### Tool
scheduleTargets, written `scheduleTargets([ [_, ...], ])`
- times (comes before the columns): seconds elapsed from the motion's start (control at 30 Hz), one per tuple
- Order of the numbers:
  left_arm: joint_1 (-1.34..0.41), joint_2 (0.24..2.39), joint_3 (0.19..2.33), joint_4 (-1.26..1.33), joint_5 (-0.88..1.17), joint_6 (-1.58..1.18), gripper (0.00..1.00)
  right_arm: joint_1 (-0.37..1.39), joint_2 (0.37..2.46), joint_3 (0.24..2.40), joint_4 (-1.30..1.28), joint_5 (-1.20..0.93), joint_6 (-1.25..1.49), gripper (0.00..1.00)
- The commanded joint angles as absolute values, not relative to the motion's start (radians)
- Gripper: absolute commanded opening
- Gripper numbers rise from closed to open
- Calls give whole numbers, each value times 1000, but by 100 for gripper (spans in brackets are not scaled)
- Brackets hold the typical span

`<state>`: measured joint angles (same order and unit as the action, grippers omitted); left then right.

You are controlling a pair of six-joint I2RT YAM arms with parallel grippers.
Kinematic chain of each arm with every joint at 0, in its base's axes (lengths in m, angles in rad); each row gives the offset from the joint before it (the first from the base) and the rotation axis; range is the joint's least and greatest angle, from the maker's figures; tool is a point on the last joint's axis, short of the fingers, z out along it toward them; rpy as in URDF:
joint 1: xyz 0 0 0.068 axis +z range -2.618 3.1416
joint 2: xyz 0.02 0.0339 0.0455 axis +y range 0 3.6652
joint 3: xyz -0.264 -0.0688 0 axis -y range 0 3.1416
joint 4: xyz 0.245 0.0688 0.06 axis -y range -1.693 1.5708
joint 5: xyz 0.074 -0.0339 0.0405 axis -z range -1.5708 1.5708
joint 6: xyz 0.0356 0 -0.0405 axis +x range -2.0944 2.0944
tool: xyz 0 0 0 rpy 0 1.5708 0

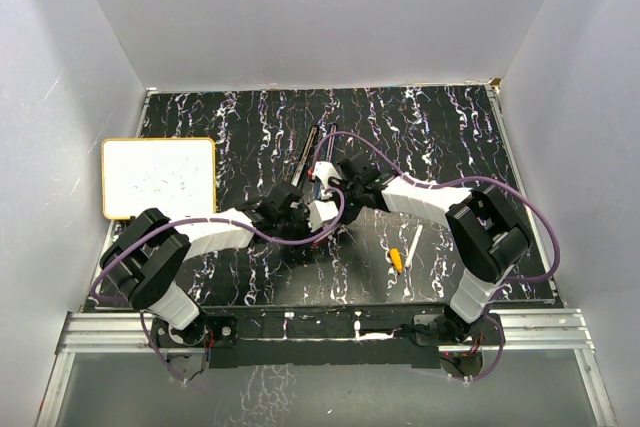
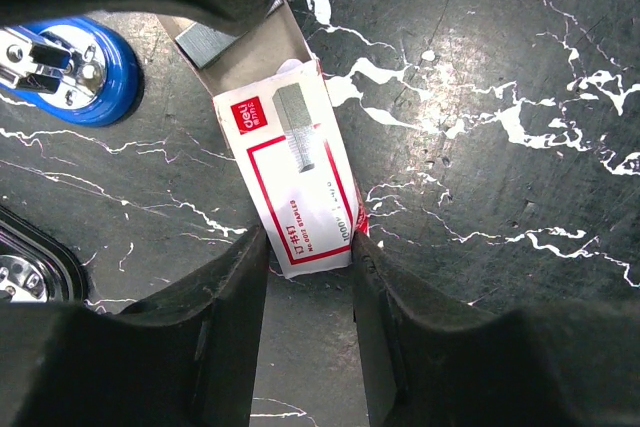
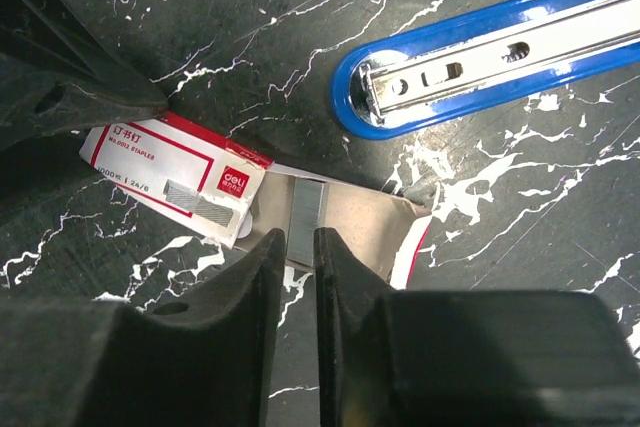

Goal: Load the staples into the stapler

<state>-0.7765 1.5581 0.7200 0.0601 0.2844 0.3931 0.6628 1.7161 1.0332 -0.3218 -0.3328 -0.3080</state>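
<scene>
The right gripper stands with its two fingers close together, just above the near end of a grey staple strip that lies in the tan tray. The tray sticks out of the red-and-white staples box (its sleeve lies to the left, tilted). The left gripper clasps the box's far-left end. Up right, apart from the tray, the blue stapler lies with its metal channel bare on the black marbled table.

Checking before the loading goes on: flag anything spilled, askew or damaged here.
Nothing spilled or damaged. The staples box is slid open, a staple strip bare in its tray, and the blue stapler lies opened, metal channel exposed; both suit loading.
</scene>
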Motion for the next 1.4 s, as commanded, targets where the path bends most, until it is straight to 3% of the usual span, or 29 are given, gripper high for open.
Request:
scheduleTargets([
  [0.0,-779,1546,721,31,282,405,35,669,1680,1088,-319,-369,-352,26],
  [0.13,-778,1546,722,30,285,407,36,670,1698,1092,-318,-365,-362,38],
  [0.23,-779,1547,722,30,285,408,36,671,1710,1094,-310,-361,-357,41],
  [1.27,-761,1518,711,22,304,432,36,699,1730,964,-186,-229,-341,34],
  [1.37,-759,1513,708,18,307,451,36,698,1734,968,-173,-209,-341,30],
])
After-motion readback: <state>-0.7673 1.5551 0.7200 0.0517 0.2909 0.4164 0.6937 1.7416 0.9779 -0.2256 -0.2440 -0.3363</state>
